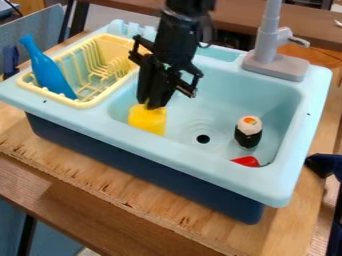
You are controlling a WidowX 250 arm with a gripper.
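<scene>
The black gripper (152, 104) hangs down over the left part of the sink basin, its tips at the top of a yellow block-like object (147, 119). That yellow object is at the basin's left front, and its upper edge is partly hidden behind the tips. Whether it is gripped or only touched, I cannot tell. To the right in the basin stands a sushi toy (248, 132) with a white top, an orange spot and a black lower part. A red object (247, 161) lies near the basin's front right corner, partly hidden by the rim.
The light blue sink (200, 155) has a grey faucet (273, 60) at its back right. On its left side sits a yellow dish rack (87, 103) with a blue bottle (48, 71) leaning in it. A drain hole is near the basin's middle.
</scene>
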